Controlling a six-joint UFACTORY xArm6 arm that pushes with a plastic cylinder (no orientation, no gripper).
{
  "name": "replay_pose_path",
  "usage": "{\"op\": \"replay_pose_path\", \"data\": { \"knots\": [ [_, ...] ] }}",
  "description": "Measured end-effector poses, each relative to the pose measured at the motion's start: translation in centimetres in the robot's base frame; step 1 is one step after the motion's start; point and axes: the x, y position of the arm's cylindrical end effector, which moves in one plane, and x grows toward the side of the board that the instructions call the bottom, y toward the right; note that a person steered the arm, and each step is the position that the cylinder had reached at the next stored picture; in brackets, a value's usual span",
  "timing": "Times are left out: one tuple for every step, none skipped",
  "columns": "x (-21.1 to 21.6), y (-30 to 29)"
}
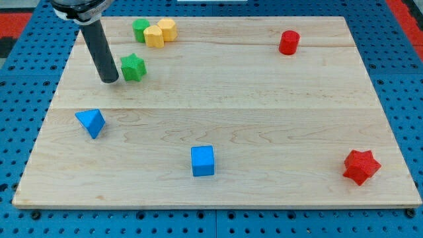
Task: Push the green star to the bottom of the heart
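The green star (133, 67) lies near the view's upper left on the wooden board (264, 99). My tip (110, 80) is just left of the star, almost touching it. A yellow heart-like block (160, 33) lies above and to the right of the star, near the board's top edge. A green block (140, 30) touches the yellow block's left side.
A red cylinder (289, 42) stands at the upper right. A red star (361, 166) lies at the lower right. A blue cube (203, 160) sits at the bottom middle. A blue triangle (91, 122) lies at the left. A blue pegboard (403, 79) surrounds the board.
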Motion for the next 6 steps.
{"op": "replay_pose_path", "data": {
  "knots": [
    [0.0,2.3],
    [-0.4,4.3],
    [-3.0,4.3],
    [-5.5,4.3],
    [-5.9,4.5],
    [-2.1,5.9]
  ]
}}
